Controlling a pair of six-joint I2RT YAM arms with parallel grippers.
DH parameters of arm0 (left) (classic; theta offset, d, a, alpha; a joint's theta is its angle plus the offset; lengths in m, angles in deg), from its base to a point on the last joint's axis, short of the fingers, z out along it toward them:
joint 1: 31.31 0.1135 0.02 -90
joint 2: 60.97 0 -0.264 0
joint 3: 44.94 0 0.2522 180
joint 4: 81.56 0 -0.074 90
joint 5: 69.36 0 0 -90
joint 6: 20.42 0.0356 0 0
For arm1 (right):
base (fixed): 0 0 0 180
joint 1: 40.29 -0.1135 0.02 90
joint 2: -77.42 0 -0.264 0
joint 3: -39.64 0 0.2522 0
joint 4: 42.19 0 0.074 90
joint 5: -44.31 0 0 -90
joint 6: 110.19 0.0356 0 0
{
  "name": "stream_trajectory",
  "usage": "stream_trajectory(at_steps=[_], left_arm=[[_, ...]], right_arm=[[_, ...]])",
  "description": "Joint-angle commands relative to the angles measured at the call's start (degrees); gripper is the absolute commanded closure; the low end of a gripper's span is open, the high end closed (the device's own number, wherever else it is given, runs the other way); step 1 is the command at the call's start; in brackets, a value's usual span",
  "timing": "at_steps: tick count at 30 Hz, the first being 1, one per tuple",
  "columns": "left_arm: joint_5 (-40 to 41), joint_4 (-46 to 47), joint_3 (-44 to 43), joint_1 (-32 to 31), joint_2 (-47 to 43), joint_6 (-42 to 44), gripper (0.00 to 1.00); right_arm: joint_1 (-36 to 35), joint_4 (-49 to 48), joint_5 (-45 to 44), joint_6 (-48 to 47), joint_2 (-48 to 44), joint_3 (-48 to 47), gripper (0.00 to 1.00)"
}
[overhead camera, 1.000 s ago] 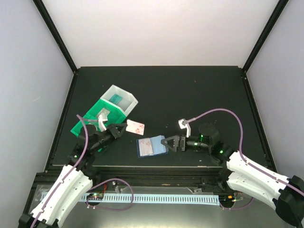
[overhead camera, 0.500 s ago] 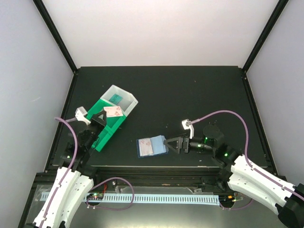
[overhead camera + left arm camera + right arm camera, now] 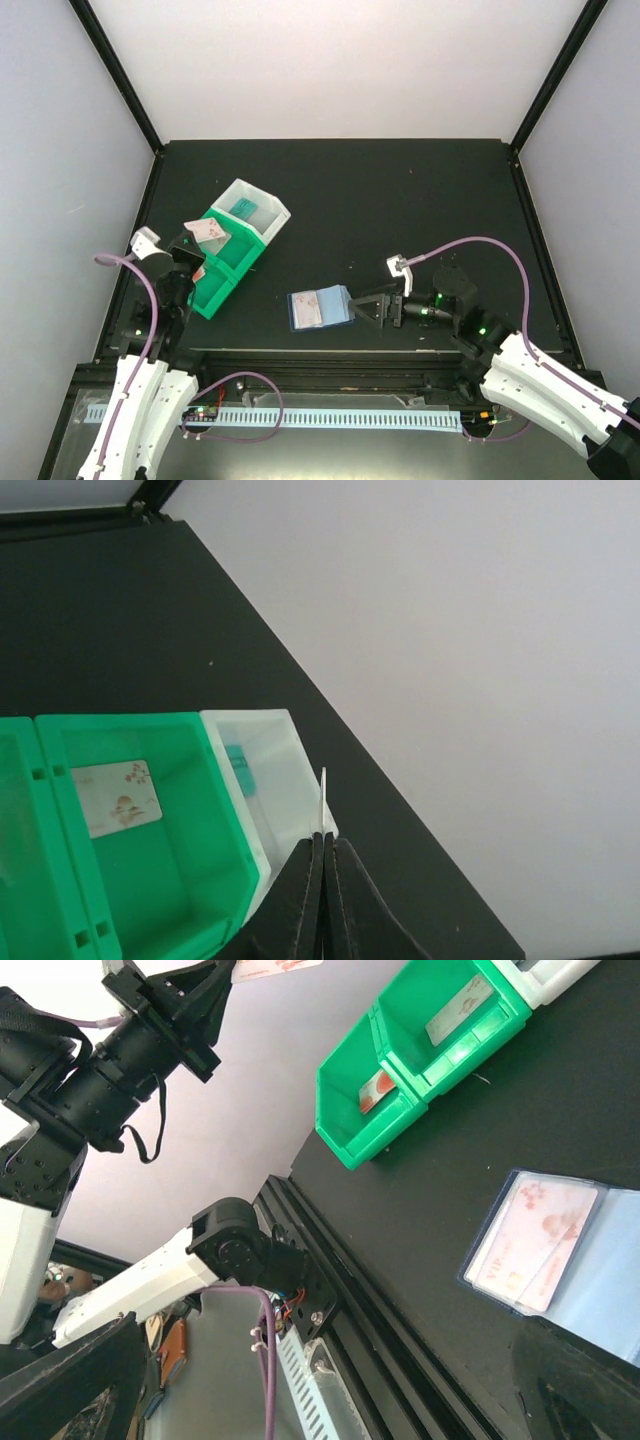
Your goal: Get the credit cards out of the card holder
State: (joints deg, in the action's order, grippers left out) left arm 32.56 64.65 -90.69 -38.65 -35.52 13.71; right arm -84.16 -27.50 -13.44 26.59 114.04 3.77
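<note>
The left end effector [image 3: 323,842] is clamped on a pale credit card [image 3: 207,230], holding it above the green bin [image 3: 235,262], where another card [image 3: 118,798] lies in a compartment. The card holder [image 3: 320,308] lies unfolded on the dark surface [image 3: 400,200] with a pink-patterned card [image 3: 535,1245] in its pocket. The right end effector [image 3: 360,305], jaws spread wide, sits just beside the holder's right edge

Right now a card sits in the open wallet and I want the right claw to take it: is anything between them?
Nothing visible. The right claw stands open at the open wallet's right edge, the card lying face up inside. The left claw is away over the green bin, shut on another card.
</note>
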Motion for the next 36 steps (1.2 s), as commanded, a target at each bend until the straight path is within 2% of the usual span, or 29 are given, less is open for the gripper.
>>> stream_trajectory(at_steps=[1, 17, 36], left_arm=[[4.09, 2.83, 0.3, 0.63, 2.74, 1.05, 0.99], [12.49, 19.4, 5.04, 0.91, 20.65, -0.48, 0.98], [18.69, 29.91, -1.66, 1.15, 44.2, -0.51, 0.98]], right_arm=[[0.2, 0.02, 0.38, 0.42, -1.35, 1.83, 0.0], [0.2, -1.17, 0.25, 0.02, 1.18, 0.48, 0.0], [0.21, 1.35, -2.83, -4.37, 8.65, -4.46, 0.0]])
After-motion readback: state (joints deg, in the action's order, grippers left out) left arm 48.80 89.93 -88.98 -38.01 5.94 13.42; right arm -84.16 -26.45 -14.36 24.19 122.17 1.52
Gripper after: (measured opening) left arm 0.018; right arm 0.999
